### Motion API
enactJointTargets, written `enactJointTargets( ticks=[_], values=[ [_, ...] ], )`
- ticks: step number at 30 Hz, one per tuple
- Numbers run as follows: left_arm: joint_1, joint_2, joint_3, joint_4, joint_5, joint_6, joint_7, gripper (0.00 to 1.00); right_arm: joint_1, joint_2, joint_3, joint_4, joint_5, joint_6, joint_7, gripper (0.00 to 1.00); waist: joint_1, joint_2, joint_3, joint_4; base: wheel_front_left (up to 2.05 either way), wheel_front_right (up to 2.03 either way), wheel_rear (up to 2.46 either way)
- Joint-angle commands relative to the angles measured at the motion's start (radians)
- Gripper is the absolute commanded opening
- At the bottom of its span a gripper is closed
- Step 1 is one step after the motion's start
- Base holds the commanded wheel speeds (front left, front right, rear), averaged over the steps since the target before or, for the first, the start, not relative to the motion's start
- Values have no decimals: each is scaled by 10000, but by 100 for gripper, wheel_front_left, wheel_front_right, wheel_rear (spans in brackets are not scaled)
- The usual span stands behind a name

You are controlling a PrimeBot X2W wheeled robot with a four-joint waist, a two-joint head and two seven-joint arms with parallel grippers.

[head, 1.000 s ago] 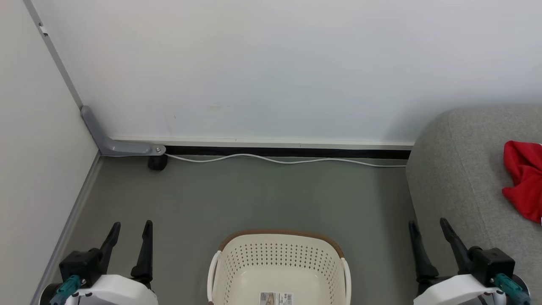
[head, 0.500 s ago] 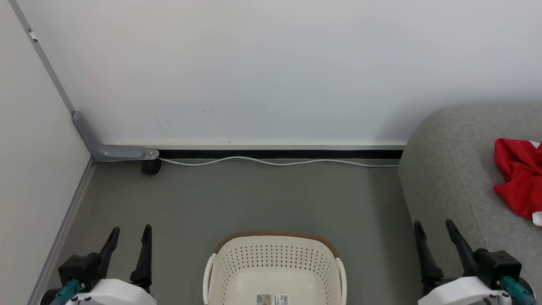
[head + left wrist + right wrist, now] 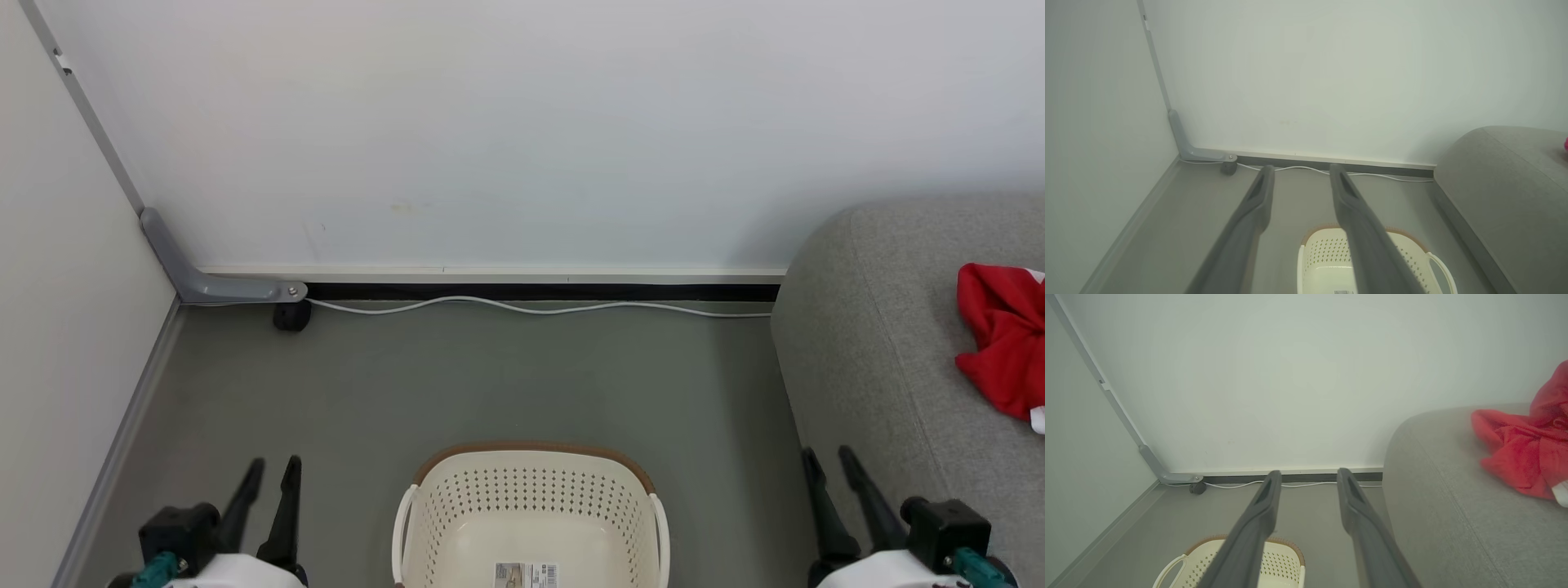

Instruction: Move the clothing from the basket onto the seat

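Two hands, fingers drawn closer than before
Both sit lower, left hand and right hand wide apart, empty; clothing lies on seat, cut off at right; basket cut off below.

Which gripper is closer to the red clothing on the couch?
Right. The right gripper hangs beside the couch, near the clothing; the left gripper is left of the basket.

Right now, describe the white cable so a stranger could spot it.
Find the white back wall and the black strip along its foot. On the grey floor before it, from black caster to grey couch, lies the cable: thin, white and wavy, where the strip is straight.
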Motion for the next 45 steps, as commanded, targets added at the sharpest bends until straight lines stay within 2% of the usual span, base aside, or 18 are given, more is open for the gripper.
enactJointTargets(
  ticks=[1,8,13,45],
  values=[
    [17,-33,-11,43,-7,0,3,0,27,9,3,37,7,0,1,0,0,-1,0,0,0,0,0],
    [-5,-171,192,42,-588,-88,209,0,16,14,-81,19,761,2,195,0,22,-1,3,-30,0,0,0],
    [-25,-253,341,-10,-1033,-155,351,0,-21,8,-150,-14,1329,3,343,0,2,-1,39,-53,0,0,0],
    [-196,-774,1302,-322,-3859,-581,1261,0,-264,-27,-592,-254,4921,11,1284,0,0,-1,160,-197,0,0,0]
  ],
)
